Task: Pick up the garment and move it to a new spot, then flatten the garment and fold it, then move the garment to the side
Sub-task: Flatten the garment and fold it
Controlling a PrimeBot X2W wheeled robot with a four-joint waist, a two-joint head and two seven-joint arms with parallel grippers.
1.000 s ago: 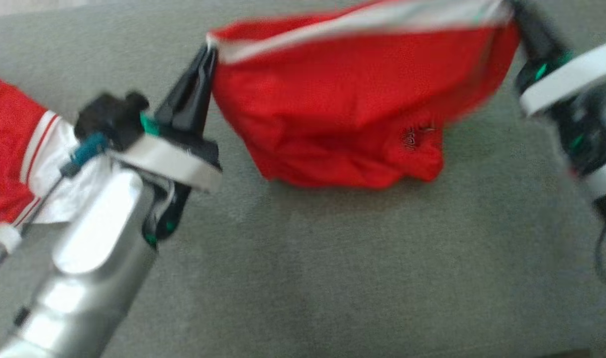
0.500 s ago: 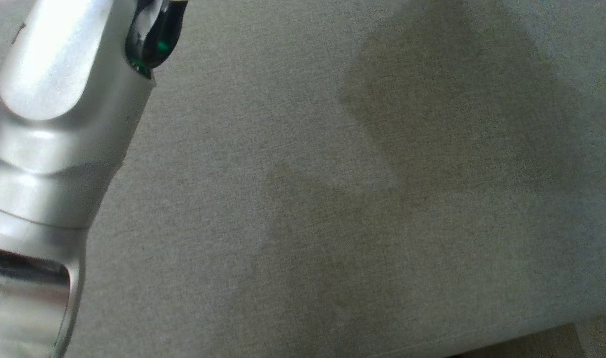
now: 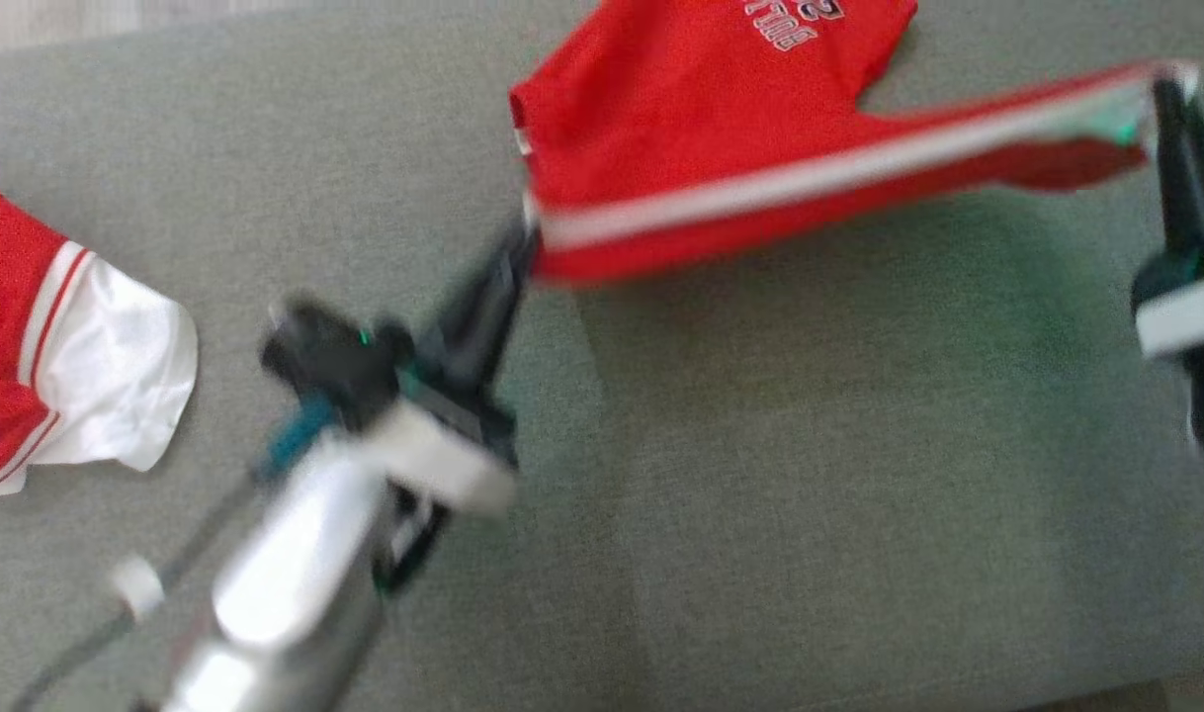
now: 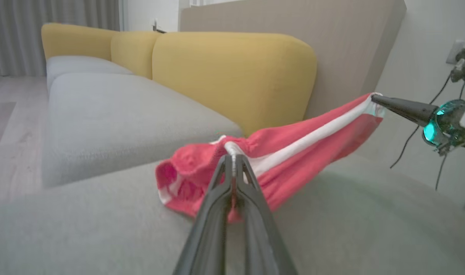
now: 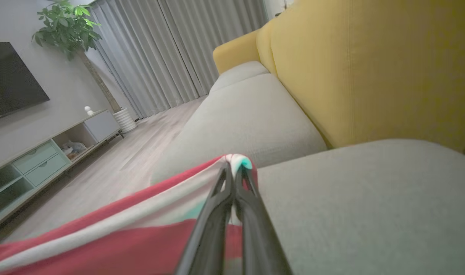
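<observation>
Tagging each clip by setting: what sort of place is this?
Most likely a home living room: a grey sofa with yellow backs, a television on the wall, long curtains.

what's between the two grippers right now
The white-striped edge of the garment, stretched taut from the left gripper to the right gripper, each shut on one end. It shows in the head and left wrist views.

i'm looking at a sofa with grey seat cushions and mustard-yellow backrests. behind it stands a beige wall panel. pale wood floor runs to long grey curtains. along the side wall i see a dark television, a low cabinet with pale green drawers, and a leafy potted plant in a white pot.
</observation>
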